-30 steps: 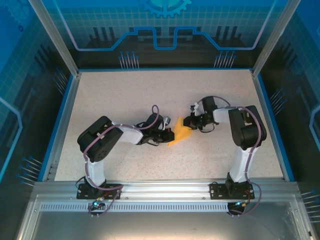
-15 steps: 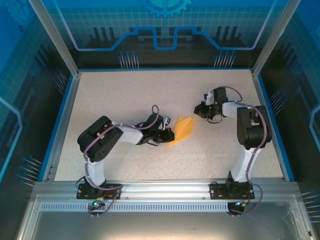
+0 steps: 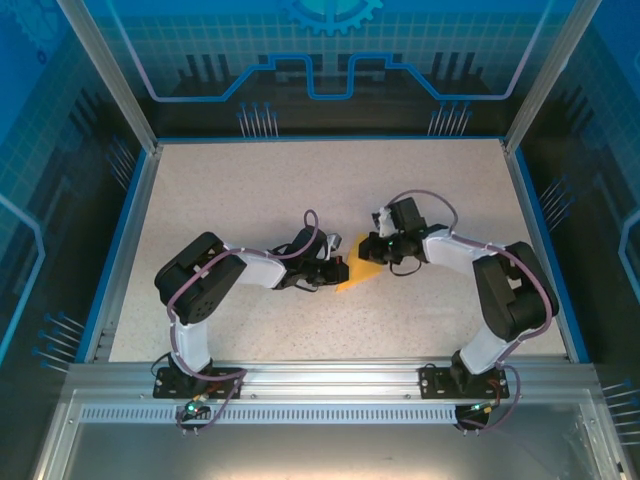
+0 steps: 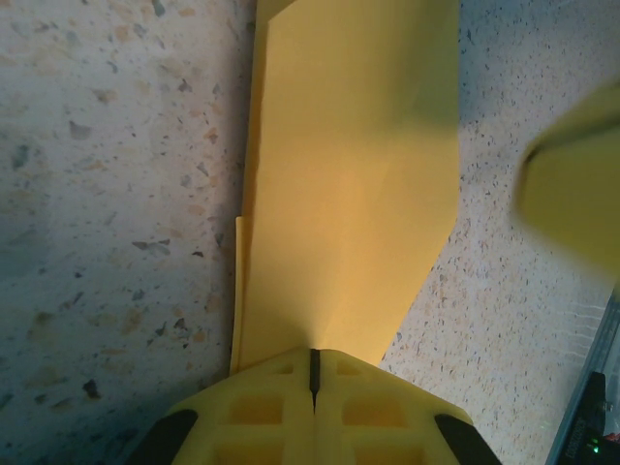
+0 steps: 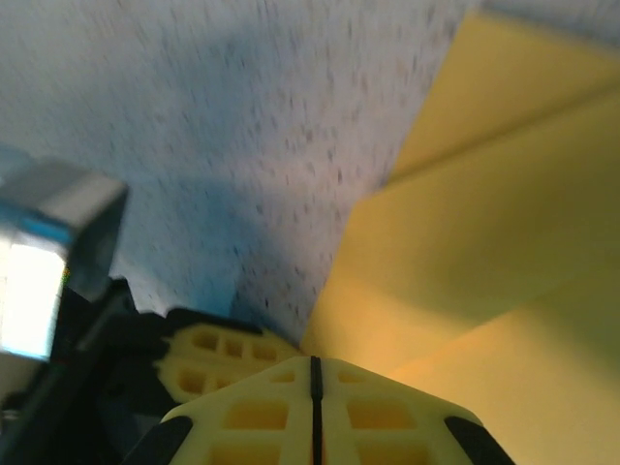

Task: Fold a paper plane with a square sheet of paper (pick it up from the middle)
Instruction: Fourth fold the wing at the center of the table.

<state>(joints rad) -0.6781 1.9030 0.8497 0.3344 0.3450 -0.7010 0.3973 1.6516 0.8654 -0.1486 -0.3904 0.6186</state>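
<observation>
At the middle of the speckled tabletop [image 3: 250, 200], a folded orange-yellow sheet of paper [image 3: 362, 272] lies flat between the two arms. The left jaws, clenched with no gap, sit at the sheet's tapered near end, and the paper stretches away from their tips. Whether they pinch it or merely press on it cannot be told. The right jaws, likewise clenched, hover above the sheet's opposite, far-right edge, close to the left jaws.
</observation>
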